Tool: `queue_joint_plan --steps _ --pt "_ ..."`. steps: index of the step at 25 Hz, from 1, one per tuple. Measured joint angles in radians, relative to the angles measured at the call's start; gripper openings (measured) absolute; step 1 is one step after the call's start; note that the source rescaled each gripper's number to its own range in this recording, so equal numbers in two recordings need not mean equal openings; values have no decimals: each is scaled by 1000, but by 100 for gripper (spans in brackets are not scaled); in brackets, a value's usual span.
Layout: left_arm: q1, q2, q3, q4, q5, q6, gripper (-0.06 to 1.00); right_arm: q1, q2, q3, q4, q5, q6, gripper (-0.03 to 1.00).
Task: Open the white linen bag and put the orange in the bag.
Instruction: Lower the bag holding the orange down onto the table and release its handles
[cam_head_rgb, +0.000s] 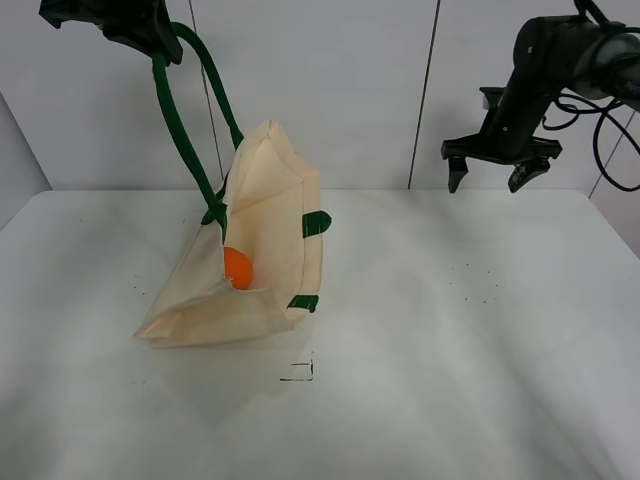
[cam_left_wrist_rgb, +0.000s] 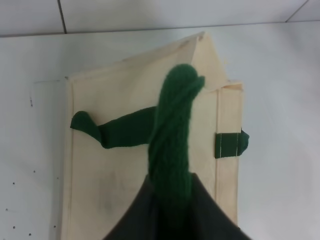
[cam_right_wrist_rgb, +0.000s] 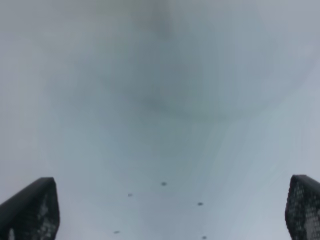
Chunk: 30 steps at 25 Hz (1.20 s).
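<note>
Hanging by one dark green strap handle (cam_head_rgb: 185, 130), the white linen bag (cam_head_rgb: 265, 200) is drawn up at its far-left edge while its lower end rests on the tabletop (cam_head_rgb: 480, 340). The left hand (cam_head_rgb: 158, 48) is clamped on the top of that strap, high at the upper left of the exterior view. Its own camera shows the twisted strap (cam_left_wrist_rgb: 175, 135) running down from the dark hand (cam_left_wrist_rgb: 170, 220) to the cloth. The pull leaves the bag's mouth gaping toward the left, and the orange (cam_head_rgb: 237, 268) sits inside it, low down against the inner cloth, partly hidden by the folded front panel. A second strap (cam_left_wrist_rgb: 120, 131) lies slack across the cream cloth, and a green tab (cam_head_rgb: 316, 223) shows on the bag's right edge, with another (cam_head_rgb: 303, 301) nearer the bottom corner. The right hand (cam_head_rgb: 502, 172) hangs in the air on the far right, well apart from the bag, spread wide and holding nothing. Its wrist view shows only two dark fingertips (cam_right_wrist_rgb: 30, 210) at the edges over bare tabletop dotted with small dark specks (cam_right_wrist_rgb: 163, 184). A faint corner mark (cam_head_rgb: 298, 372) is drawn on the tabletop just in front of the bag.
</note>
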Motion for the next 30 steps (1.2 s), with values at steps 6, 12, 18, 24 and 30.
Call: queue_joint_plan --steps 6,12,18,24,30 --pt "0 0 0 0 0 1 0 -12 -12 0 0 0 -9 100" --pt "0 0 0 0 0 1 0 -24 -108 94 -28 -1 -11 100" --pt "0 0 0 0 0 1 0 -28 -323 409 -34 -3 -12 100" --pt "0 0 0 0 0 2 0 -28 -654 834 -34 -2 -29 100" --pt "0 0 0 0 0 3 0 -28 -1008 1204 -34 -1 -30 100"
